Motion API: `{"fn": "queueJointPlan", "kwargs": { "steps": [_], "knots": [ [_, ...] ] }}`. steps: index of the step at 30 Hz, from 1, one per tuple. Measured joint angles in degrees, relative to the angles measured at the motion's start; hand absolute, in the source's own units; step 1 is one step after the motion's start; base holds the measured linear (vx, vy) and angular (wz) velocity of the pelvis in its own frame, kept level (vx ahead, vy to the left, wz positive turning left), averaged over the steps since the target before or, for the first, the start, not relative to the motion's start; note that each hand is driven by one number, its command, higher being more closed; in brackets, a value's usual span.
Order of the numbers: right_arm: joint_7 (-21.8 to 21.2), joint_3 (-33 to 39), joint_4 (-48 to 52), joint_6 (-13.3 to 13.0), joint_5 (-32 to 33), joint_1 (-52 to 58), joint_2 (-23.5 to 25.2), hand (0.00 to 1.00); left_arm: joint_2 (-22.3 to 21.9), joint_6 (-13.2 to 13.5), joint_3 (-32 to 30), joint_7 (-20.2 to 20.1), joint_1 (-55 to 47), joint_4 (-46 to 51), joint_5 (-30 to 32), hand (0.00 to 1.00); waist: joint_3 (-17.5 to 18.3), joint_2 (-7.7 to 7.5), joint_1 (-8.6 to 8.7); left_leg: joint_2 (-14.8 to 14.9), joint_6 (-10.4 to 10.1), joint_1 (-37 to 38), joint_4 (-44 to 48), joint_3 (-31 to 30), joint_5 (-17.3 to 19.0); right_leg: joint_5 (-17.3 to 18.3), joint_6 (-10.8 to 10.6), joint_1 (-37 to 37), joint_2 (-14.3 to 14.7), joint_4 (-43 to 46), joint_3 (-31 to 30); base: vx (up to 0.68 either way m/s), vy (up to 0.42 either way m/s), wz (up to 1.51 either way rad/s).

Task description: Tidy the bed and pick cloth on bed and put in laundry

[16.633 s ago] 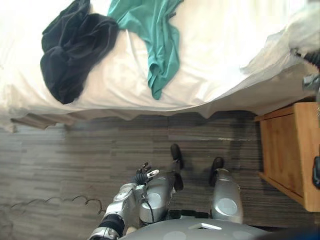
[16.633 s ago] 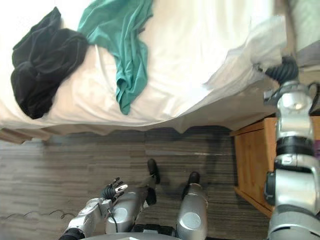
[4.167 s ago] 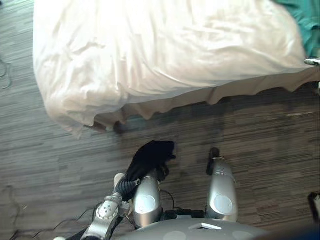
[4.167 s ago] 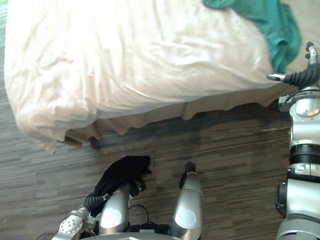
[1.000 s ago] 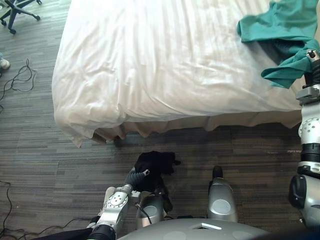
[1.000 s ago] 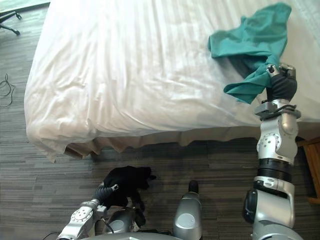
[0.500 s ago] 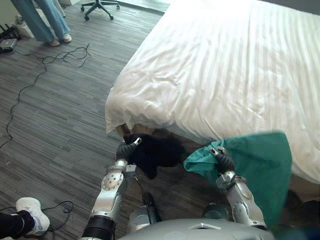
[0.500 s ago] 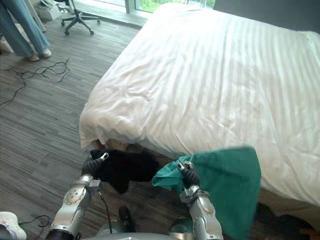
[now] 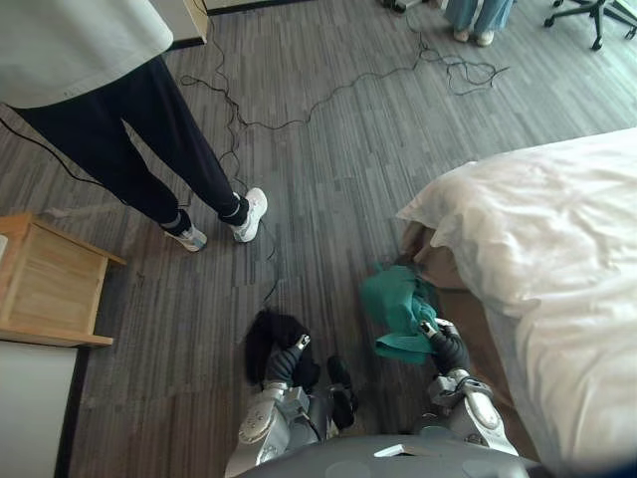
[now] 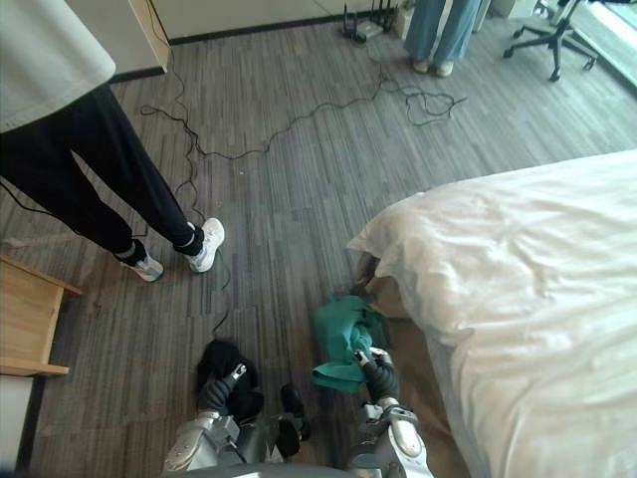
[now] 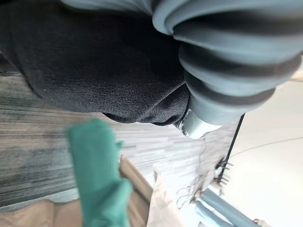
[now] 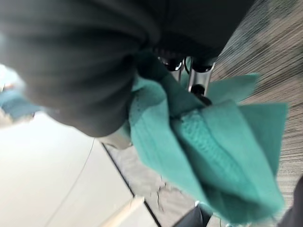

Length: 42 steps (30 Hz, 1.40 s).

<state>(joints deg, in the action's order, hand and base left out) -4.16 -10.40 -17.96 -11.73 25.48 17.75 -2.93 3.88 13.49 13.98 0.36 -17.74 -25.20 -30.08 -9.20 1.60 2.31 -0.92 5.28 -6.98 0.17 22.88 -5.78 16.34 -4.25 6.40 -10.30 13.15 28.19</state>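
Right wrist view: green cloth (image 12: 213, 156) bunched around silver fingers (image 12: 194, 78) that curl into its folds, a loose tail hanging past them. Left eye view: right hand (image 9: 445, 349) carries it low over the floor (image 9: 328, 179), just beside the bed (image 9: 557, 229) corner. Black cloth (image 9: 267, 337) heaped over the left hand (image 9: 284, 363); grip closed, holding it. Risk: a bundle could slip or a tail drag during walking. Person (image 9: 149, 129) stands near.

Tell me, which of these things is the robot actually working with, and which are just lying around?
Part of the job: black cloth in the left hand, green cloth in the right hand, bed.
Just lying about: wooden cabinet, cables, office chair, a person standing.
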Motion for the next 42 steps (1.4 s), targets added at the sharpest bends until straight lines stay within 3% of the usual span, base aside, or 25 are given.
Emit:
{"fn": "queueJointPlan", "kwargs": {
  "steps": [3,9,13,15,17,18,19,20,28,33,36,37,39,41,42],
  "knots": [
    [0.1,-0.5,0.1,0.1,0.0,0.0,-1.6,1.00,-0.6,-0.1,1.2,0.7,-1.4,1.0,-0.1,1.00,0.7,1.20,-1.01,-0.2,-2.0,2.8,-5.9,-0.2,-3.0,0.3,0.3,0.2,1.0,-0.9,-0.3,-0.06,-0.088,-0.01],
    [0.0,-0.8,-2.7,0.2,1.0,0.6,-1.6,1.00,0.0,-0.5,4.2,2.5,-0.8,1.0,0.4,1.00,0.1,-0.19,-0.24,-1.6,-1.6,4.5,-6.1,-4.6,-2.7,0.8,-0.1,4.3,1.0,-2.0,3.1,0.03,-0.077,0.29],
    [-0.2,-1.1,-2.7,-0.6,2.9,2.2,-1.4,1.00,1.4,-2.0,6.3,2.3,-0.2,0.9,2.4,1.00,-0.8,-1.74,-0.52,-3.5,-1.5,6.2,-6.1,-6.3,-0.5,2.2,-1.1,2.5,-3.3,9.0,3.7,0.11,0.026,0.30],
    [-0.6,-2.0,-2.7,-1.5,3.1,2.9,-1.6,1.00,1.8,-2.2,6.3,2.1,-0.4,0.9,2.3,1.00,-1.2,-2.02,-0.24,-3.1,-0.6,7.7,-6.0,-7.7,0.4,1.7,1.3,0.0,-4.0,16.9,1.3,0.18,0.054,0.26],
    [-1.4,-2.2,-2.6,-2.3,3.1,4.3,-0.1,1.00,3.2,-2.4,6.3,2.1,0.0,0.9,2.0,1.00,-1.5,-2.14,1.08,-1.3,-0.2,8.0,-5.8,-10.9,0.0,4.3,1.8,-1.5,0.5,12.2,-5.6,0.15,-0.001,0.67],
    [-1.6,-2.3,-2.7,-2.4,3.0,4.6,-0.1,1.00,3.5,-2.5,6.3,2.1,0.2,0.8,1.9,1.00,-1.5,-2.16,1.11,-1.1,-0.3,8.0,-5.8,-11.1,0.0,4.2,1.9,-2.0,1.4,10.4,-7.3,0.12,-0.011,0.50],
    [-1.9,-2.3,-2.6,-2.9,3.0,5.0,0.0,1.00,3.9,-2.5,6.3,2.0,0.7,0.8,1.9,1.00,-1.3,-2.72,1.06,-1.2,-0.7,8.3,-5.8,-11.8,0.1,3.3,2.8,-2.1,2.1,6.2,-9.2,0.07,-0.004,0.24],
    [-0.9,-1.5,-5.8,-4.2,7.2,2.2,0.2,1.00,3.4,-4.2,8.4,-0.1,0.6,0.8,1.9,1.00,0.1,-1.54,1.19,-0.2,-4.2,10.7,-5.8,-12.6,1.3,-3.1,2.5,2.2,4.4,-5.7,-12.1,0.05,-0.003,0.16],
    [-0.4,-1.3,-5.8,-3.6,6.8,2.9,0.0,1.00,3.4,-4.6,8.3,-0.1,0.5,0.8,1.7,1.00,0.1,-1.52,1.38,0.5,-4.9,11.7,-5.9,-10.6,2.1,-3.2,2.7,2.2,5.1,-6.2,-14.9,0.01,-0.008,-0.15],
    [0.3,0.9,-6.0,0.3,4.0,5.2,-0.4,1.00,3.4,-6.9,8.3,0.1,1.9,-1.3,-0.6,1.00,1.0,-1.63,1.91,1.0,-5.4,12.0,-5.8,-10.1,2.8,-3.1,2.8,3.0,5.7,-7.1,-15.1,0.04,-0.050,-0.04],
    [0.1,2.3,-6.6,3.7,2.1,4.7,-1.9,1.00,3.4,-8.2,7.8,1.0,3.4,-2.9,-1.0,1.00,0.8,-1.67,1.39,2.9,-6.3,4.8,9.5,-9.1,9.9,-2.7,3.5,2.7,5.8,-6.3,-15.4,0.07,-0.055,-0.04],
    [-0.2,2.8,-6.6,4.8,1.5,4.5,-3.0,1.00,3.4,-8.6,7.0,1.9,3.8,-3.1,-1.5,1.00,0.5,-1.56,1.62,4.6,-6.7,-0.3,19.7,-9.1,11.8,-2.6,3.7,2.8,6.1,-5.9,-14.7,0.05,-0.068,0.19],
    [-0.5,3.2,-6.6,5.4,0.8,4.5,-5.2,1.00,3.2,-9.0,3.9,2.9,3.8,-3.2,-2.8,1.00,-2.0,-0.87,1.01,8.6,-6.8,-5.6,36.4,-9.5,11.9,-2.2,4.4,5.4,7.3,-4.9,-14.0,0.01,-0.042,0.04],
    [-1.1,3.5,-6.7,5.4,0.3,4.5,-6.9,1.00,3.0,-9.4,1.3,3.8,3.1,-3.4,-3.7,1.00,-3.1,-0.08,-0.13,9.7,-7.5,-6.5,42.9,-11.1,11.2,-0.2,5.4,7.6,7.8,-4.4,-14.9,-0.01,-0.001,-0.21],
    [-1.7,4.2,-6.7,5.5,0.0,4.4,-7.2,1.00,2.7,-9.8,-0.4,3.8,3.2,-4.1,-5.5,1.00,-3.9,-0.25,-0.30,9.9,-9.1,-7.7,45.4,-11.5,10.6,0.3,5.8,8.2,7.7,-4.3,-15.1,0.02,0.015,-0.10]
  ]
}}
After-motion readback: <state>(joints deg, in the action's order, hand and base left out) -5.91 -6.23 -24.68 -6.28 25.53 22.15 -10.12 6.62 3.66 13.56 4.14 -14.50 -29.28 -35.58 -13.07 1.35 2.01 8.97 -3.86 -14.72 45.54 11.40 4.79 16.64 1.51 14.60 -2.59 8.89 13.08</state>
